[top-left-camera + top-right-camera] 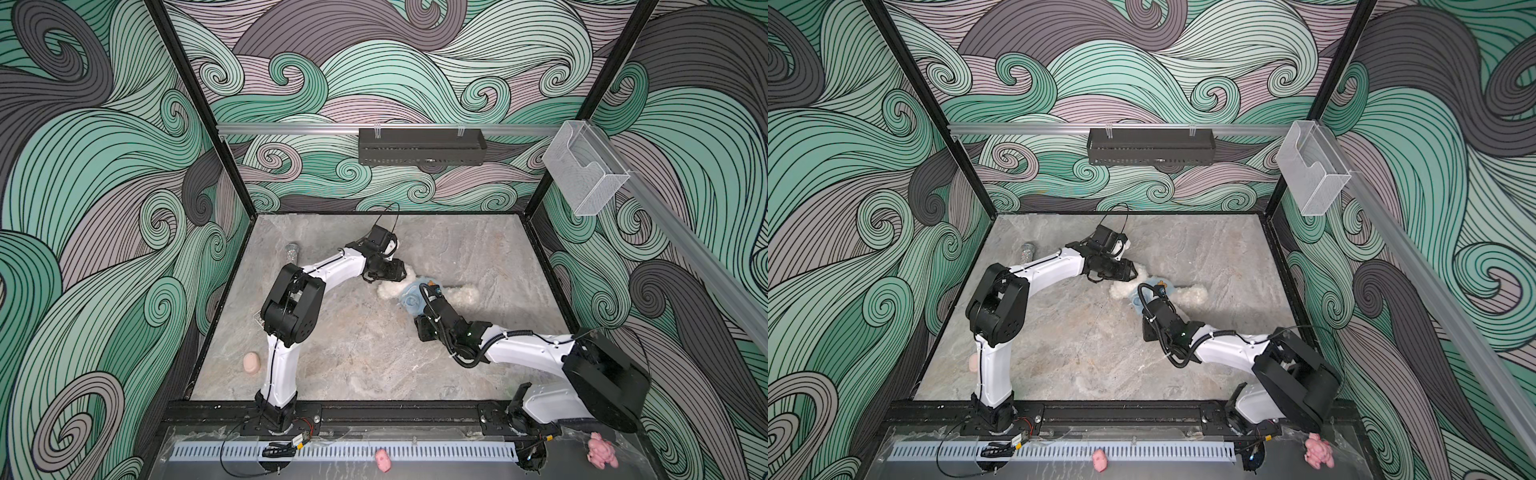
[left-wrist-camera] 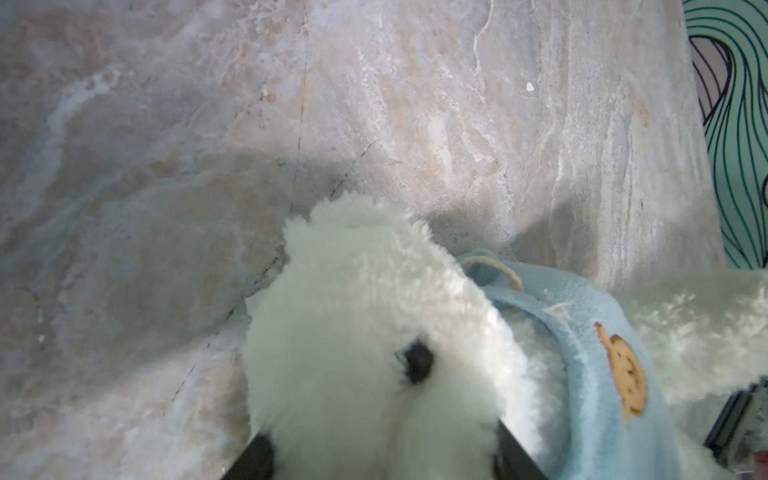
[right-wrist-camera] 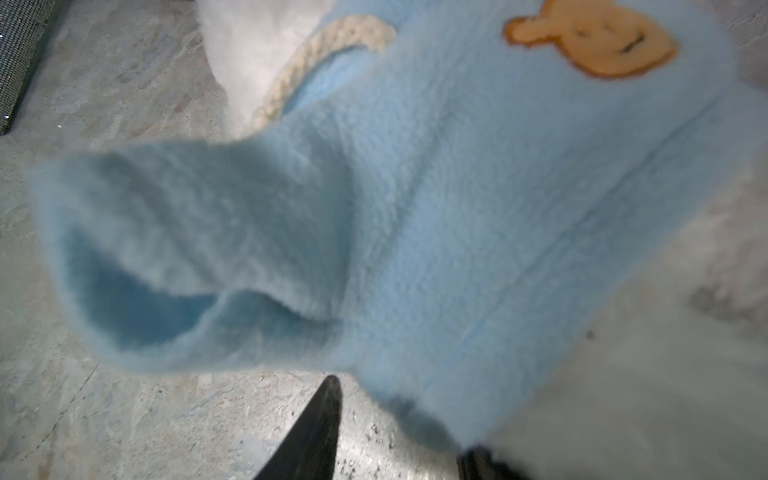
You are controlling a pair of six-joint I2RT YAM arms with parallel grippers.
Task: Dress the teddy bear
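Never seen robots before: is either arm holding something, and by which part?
The left tool seems to clasp the teddy bear by its head. The right tool has the blue sweater's hem inside; grip unclear.

One fluffy white plush teddy bear (image 1: 461,294), mid-floor. One light blue fleece garment with orange patch (image 1: 407,297). Two pink plush toys, both at near edge: smaller pink toy (image 1: 382,460) centre, larger pink toy (image 1: 601,456) right. One peach rounded lump (image 1: 251,364), near left. One glittery silver cylinder (image 1: 292,252), far left. One black perforated metal tray (image 1: 422,146), far wall. One white wire-mesh holder (image 1: 584,170), right rail. Two white-and-black robot arms: left arm (image 1: 332,266), right arm (image 1: 528,349).
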